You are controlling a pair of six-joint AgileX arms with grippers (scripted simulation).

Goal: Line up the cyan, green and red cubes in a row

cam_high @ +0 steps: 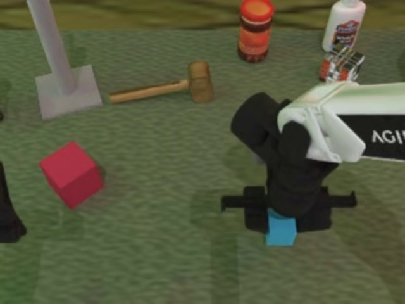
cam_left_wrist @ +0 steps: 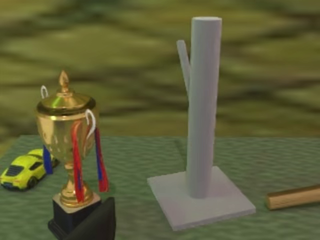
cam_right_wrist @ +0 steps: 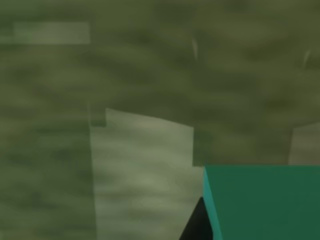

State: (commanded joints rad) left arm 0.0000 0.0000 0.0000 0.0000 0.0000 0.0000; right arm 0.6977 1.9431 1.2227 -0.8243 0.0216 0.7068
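Right hand (cam_high: 280, 221) hangs over the table's (cam_high: 158, 253) front right, directly above the cyan cube (cam_high: 281, 229), whose front edge pokes out beneath it; whether its fingers clamp the cube I cannot tell. Red cube (cam_high: 71, 173) lies well apart at left.

Mallet (cam_high: 168, 88), jar (cam_high: 255, 30), perhaps glue (cam_high: 343, 23)

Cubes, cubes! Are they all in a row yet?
Not yet. Nothing is lined up. The right gripper is down over the cyan cube near the table's front; whether it grips is hidden. The red cube sits alone far to the left, tilted. No green cube shows. The left arm waits at the left edge.
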